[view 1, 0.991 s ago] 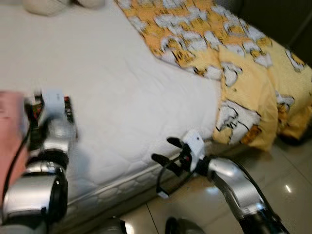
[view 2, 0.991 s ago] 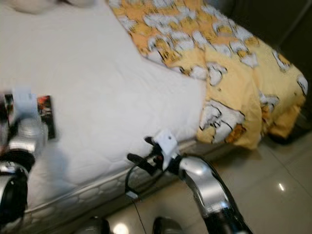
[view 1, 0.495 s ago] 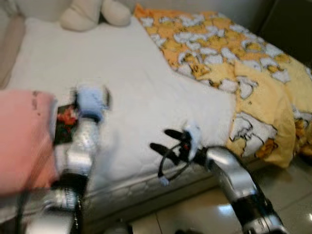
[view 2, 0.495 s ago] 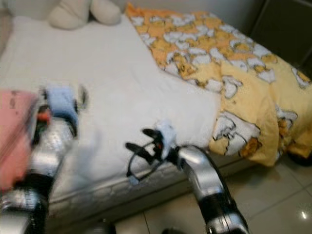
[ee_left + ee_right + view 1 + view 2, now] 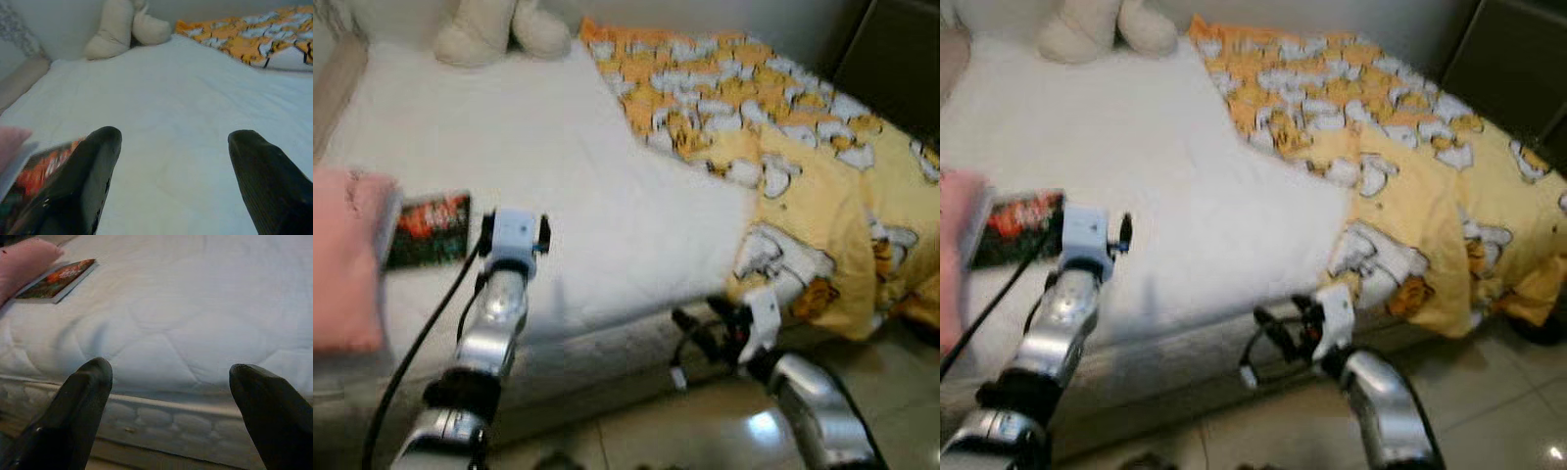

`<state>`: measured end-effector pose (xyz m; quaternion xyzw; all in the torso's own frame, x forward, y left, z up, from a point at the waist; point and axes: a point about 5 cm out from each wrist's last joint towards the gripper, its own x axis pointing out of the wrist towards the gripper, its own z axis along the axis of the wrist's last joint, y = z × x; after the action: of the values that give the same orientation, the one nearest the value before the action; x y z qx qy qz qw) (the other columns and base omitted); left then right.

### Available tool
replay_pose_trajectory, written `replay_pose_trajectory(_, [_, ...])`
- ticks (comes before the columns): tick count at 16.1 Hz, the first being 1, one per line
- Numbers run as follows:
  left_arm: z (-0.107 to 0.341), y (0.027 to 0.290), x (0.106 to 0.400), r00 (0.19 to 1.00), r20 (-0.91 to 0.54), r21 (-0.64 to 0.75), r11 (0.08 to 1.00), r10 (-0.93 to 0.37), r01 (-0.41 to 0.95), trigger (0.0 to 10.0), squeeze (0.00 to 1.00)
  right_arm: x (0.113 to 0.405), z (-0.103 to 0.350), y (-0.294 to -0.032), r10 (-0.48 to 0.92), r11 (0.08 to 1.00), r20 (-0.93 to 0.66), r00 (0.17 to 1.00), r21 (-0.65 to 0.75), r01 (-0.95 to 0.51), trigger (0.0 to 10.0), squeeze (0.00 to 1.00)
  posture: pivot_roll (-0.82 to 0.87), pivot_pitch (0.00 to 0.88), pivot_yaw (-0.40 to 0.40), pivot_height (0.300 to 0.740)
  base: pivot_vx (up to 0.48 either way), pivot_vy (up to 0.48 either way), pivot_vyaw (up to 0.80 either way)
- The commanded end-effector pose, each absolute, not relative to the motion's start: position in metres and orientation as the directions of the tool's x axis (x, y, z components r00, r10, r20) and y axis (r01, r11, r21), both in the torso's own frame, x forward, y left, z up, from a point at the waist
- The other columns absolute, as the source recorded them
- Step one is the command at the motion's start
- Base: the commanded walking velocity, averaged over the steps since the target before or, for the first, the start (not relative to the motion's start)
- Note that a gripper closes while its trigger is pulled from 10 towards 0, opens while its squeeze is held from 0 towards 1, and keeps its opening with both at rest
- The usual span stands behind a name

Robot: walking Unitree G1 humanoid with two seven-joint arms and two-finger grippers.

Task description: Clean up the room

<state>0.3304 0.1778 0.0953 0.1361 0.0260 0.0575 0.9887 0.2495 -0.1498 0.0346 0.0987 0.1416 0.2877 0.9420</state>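
Note:
A book with a red and dark cover (image 5: 431, 227) lies flat on the white mattress (image 5: 607, 186), its left edge against a pink pillow (image 5: 347, 259). My left gripper (image 5: 176, 134) hovers over the mattress just right of the book, open and empty. The book (image 5: 46, 169) shows beside one of its fingers. My right gripper (image 5: 690, 328) is low in front of the mattress's side edge, open with nothing in it. In its wrist view the book (image 5: 56, 278) and pillow (image 5: 27, 259) lie far across the bed.
A rumpled yellow patterned blanket (image 5: 773, 127) covers the bed's right part and hangs over the edge. A cream plush toy (image 5: 499, 29) sits at the head of the bed. Glossy tile floor (image 5: 636, 431) lies below, with dark furniture (image 5: 901, 49) at the far right.
The camera has shifted. My left arm has moved from in front of the pillow and book to the book's right, uncovering the book. My right gripper has moved at about the same height before the mattress's side.

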Motion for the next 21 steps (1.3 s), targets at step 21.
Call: replay_pose_trajectory(21, [0.062,0.159,0.346,0.95,-0.276,0.237,0.968,0.147,-0.081,10.0,0.0,0.261,0.047,-0.138,0.449,0.893,-0.158,0.879,0.074,-0.443,10.0,0.0,-0.02,0.0,-0.019,0.74,0.306,-0.089,-0.3])
